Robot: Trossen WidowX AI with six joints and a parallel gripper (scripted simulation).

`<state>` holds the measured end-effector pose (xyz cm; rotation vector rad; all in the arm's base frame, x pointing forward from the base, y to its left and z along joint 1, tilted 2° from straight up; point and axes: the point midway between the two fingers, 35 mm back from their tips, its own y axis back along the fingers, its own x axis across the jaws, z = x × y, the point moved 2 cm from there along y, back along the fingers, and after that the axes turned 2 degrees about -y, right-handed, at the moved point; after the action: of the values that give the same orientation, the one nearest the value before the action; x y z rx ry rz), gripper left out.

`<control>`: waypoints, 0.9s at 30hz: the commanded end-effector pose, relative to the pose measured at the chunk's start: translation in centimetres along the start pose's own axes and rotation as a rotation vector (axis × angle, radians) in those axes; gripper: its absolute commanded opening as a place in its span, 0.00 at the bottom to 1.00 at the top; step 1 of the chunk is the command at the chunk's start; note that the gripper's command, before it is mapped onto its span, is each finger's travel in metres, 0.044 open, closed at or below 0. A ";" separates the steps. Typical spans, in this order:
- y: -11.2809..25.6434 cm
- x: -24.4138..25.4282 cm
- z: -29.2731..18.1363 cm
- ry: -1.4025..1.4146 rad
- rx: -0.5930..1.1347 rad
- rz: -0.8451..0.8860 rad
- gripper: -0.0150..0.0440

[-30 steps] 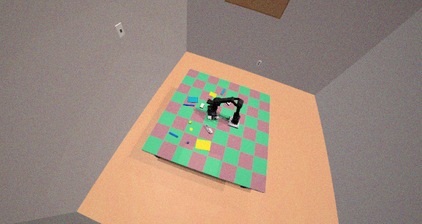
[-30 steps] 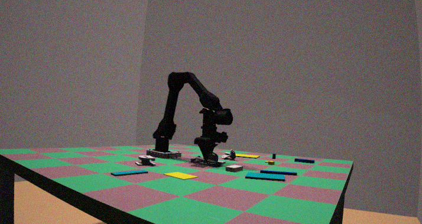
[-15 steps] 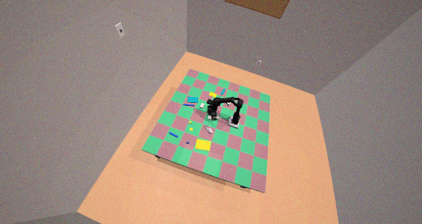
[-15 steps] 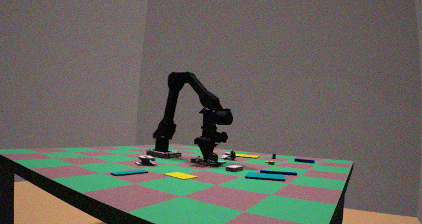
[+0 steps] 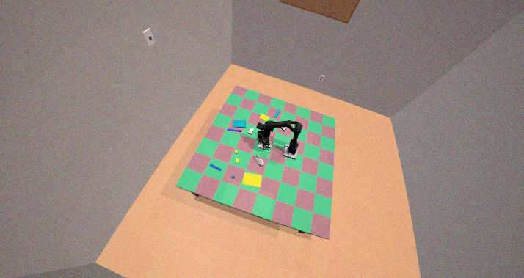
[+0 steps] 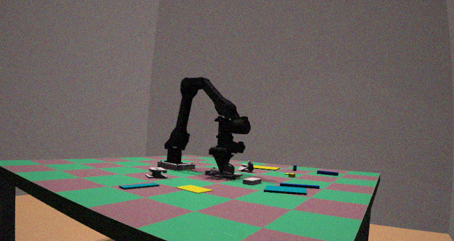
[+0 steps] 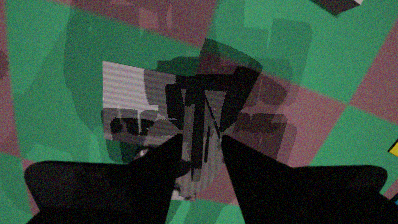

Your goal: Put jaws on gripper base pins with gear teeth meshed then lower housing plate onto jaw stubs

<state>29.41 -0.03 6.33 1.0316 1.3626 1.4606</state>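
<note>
The pale gripper base (image 5: 269,144) (image 6: 210,172) (image 7: 125,85) lies flat on the table under my gripper (image 5: 264,141) (image 6: 227,172) (image 7: 202,139). My gripper points down, low over the base, and is shut on a narrow grey part that looks like a jaw; shadow and the fingers hide its lower end, so contact with a pin cannot be told. A pale curved jaw (image 5: 259,161) (image 6: 245,167) lies on the table away from the base. A pale two-level part, seemingly the housing plate (image 5: 282,129) (image 6: 158,170), stands apart, near the arm.
A white block (image 5: 251,130) (image 6: 252,180) is close to the base. Beyond it lie a teal slab (image 5: 239,123) (image 6: 285,189) and a blue bar (image 5: 234,130) (image 6: 299,185). Yellow plates (image 5: 264,117) (image 5: 252,180) lie on both sides. The robot's foot (image 5: 290,152) (image 6: 175,165) is behind.
</note>
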 end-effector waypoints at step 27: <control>-0.4 0.0 0.1 0.002 -0.002 -0.002 0.48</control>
<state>29.50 -0.02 6.07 1.0291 1.3611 1.4618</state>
